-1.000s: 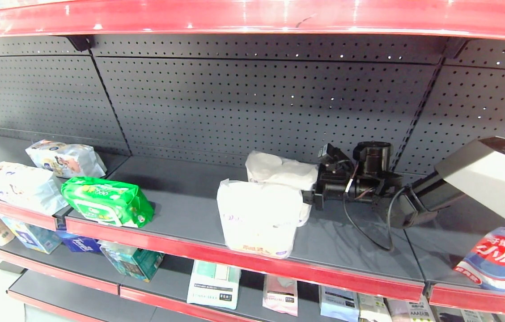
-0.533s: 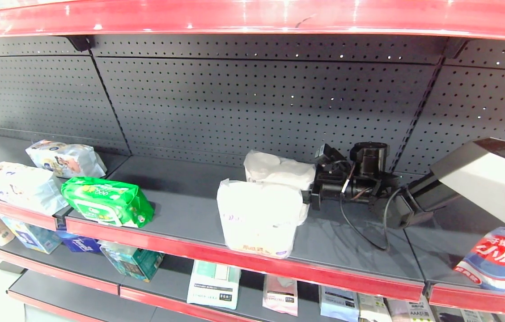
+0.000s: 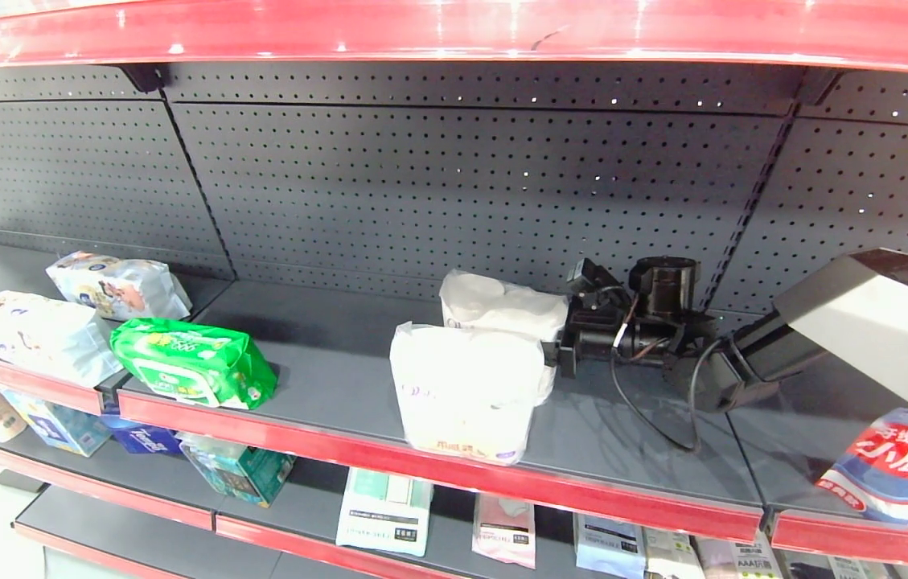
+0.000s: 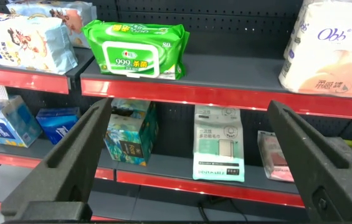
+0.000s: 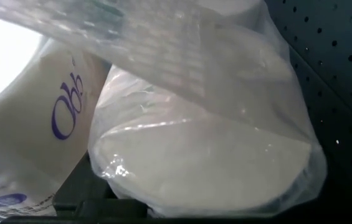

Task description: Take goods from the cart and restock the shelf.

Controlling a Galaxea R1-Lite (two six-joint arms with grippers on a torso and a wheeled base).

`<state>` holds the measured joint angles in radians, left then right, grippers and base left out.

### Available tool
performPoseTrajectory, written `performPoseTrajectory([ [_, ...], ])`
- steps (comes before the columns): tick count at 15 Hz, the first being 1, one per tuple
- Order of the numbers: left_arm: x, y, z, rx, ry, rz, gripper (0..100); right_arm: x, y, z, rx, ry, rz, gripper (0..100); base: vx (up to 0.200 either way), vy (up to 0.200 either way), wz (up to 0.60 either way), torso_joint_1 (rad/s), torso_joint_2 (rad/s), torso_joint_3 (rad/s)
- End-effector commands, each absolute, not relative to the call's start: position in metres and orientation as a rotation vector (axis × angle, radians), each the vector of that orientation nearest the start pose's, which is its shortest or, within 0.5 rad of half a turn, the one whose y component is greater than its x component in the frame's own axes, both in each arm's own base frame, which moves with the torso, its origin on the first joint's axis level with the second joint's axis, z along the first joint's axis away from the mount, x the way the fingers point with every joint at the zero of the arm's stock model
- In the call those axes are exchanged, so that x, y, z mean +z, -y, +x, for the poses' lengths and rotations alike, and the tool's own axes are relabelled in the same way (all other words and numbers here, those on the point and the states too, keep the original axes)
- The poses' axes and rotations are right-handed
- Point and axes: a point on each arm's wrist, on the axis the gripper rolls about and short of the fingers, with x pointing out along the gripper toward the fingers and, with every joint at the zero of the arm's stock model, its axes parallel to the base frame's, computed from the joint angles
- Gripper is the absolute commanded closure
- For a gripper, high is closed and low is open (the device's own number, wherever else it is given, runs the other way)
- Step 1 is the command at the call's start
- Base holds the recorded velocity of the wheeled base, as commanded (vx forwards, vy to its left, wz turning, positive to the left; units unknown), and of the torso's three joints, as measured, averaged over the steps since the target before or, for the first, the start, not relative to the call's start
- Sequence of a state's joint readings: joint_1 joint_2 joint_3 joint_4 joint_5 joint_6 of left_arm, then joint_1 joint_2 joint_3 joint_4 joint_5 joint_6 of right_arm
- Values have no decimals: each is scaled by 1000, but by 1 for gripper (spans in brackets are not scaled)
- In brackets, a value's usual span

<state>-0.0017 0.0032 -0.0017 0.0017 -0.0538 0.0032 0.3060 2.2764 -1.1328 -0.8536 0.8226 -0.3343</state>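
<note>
Nudges the rear toilet-roll pack [image 3: 502, 305] slightly leftward on the shelf [image 3: 325, 370], just behind the front toilet-roll pack [image 3: 466, 390], right gripper [image 3: 560, 355] at its side, clamp impossible to tell, and holds the left gripper [image 4: 188, 118] spread wide before the shelf front.

Right arm [image 3: 743, 362] extended, right end effector [image 3: 560, 354] turned leftward, apparently level, left end effector [image 4: 189, 106] spread wide

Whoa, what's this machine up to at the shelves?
A robot is restocking a shop shelf. Its right gripper is up against the rear white tissue pack, which sits on the shelf just behind another white pack. The left gripper hangs open and empty in front of the lower shelves.
</note>
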Motion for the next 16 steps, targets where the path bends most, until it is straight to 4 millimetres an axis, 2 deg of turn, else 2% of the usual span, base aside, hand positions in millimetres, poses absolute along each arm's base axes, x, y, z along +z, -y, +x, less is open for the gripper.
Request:
performPoseTrajectory([
  [1, 76, 1, -23, -55, -3, 3, 0, 73, -145, 402, 1157, -105, -218, 100, 0, 0, 0, 0, 0, 0],
  [2, 76, 1, -23, -55, -3, 3, 0, 73, -145, 402, 1151, -106, -219, 100, 0, 0, 0, 0, 0, 0],
  [3, 76, 1, -23, -55, -3, 3, 0, 73, -144, 402, 1143, -108, -226, 0, 0, 0, 0, 0, 0, 0],
  [11, 76, 1, -23, -55, -3, 3, 0, 95, -139, 394, 1115, -92, -216, 0, 0, 0, 0, 0, 0, 0],
  [16, 76, 1, -23, -55, -3, 3, 0, 113, -105, 370, 1041, -113, -210, 0, 0, 0, 0, 0, 0, 0],
])
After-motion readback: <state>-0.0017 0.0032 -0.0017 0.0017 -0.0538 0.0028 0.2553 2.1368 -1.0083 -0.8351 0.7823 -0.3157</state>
